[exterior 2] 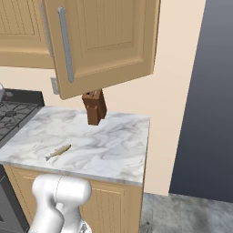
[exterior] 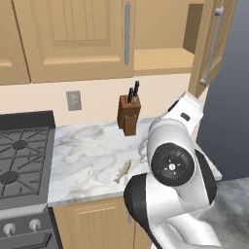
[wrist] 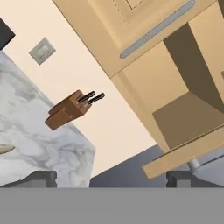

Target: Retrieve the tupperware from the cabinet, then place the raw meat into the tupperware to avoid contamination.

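The cabinet runs along the top of the left base view, light wood with panelled doors. Its left door is shut, with the silver bar handle upright at top centre. The right door is swung open at the upper right edge, so you can see a bare shelf inside. In the right base view that open door hangs big across the top middle of the frame, and in the hand view the open compartment sits right of centre, tilted because the camera is rolled.

Next biggest is the marble desk, which spans the middle of the left base view. A gas stove sits against it at the left edge. The robot's white arm covers the lower right of that view.

The knife block stands upright at the back of the desk, against the wall, just above centre. There's a grey wall outlet to its upper left.

The raw meat, a skinny little fish, lies flat on the desk near the front edge, a bit below centre. It's well apart from the knife block and nothing touches it. In the right base view it's at the lower left.

The tool sits at the bottom of the hand view with its fingertips spread wide apart and nothing between them, so it's released.
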You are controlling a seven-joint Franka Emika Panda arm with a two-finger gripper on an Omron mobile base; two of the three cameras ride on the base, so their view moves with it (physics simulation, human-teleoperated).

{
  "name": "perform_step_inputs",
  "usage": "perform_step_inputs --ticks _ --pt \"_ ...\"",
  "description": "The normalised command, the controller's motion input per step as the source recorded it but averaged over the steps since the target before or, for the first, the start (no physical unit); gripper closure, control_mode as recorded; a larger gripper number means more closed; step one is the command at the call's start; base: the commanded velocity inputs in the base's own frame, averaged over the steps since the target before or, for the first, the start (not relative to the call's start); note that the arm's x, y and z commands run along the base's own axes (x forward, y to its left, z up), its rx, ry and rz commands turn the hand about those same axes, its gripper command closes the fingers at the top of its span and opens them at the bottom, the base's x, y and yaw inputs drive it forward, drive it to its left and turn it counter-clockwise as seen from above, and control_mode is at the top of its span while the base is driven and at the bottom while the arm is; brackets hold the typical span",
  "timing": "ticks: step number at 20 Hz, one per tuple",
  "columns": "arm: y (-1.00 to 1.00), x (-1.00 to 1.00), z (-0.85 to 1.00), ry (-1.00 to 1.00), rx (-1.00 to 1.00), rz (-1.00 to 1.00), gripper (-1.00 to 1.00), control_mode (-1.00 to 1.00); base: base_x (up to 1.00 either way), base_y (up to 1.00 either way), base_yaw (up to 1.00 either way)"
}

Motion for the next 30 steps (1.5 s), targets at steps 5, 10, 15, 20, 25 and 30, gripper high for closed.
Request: perform_step_inputs --ticks 5,10,15,20,25,30 --pt "-0.08 0.70 0.00 -0.02 -0.07 -0.24 -1.00 -1.00 0.00 0.00 0.00" --pt "-0.07 0.78 0.00 -0.02 -0.06 -0.21 -1.00 -1.00 0.00 0.00 0.00" --pt "-0.11 0.79 0.00 -0.03 -0.05 -0.21 -1.00 -1.00 0.00 0.00 0.00" --pt "-0.31 0.55 0.00 -0.05 -0.03 -0.20 -1.00 -1.00 0.00 0.00 0.00" --pt "-0.37 0.42 0.00 -0.07 -0.01 -0.19 -1.00 -1.00 0.00 0.00 0.00" --pt "-0.38 0.35 0.02 -0.09 0.00 -0.17 -1.00 -1.00 0.00 0.00 0.00"
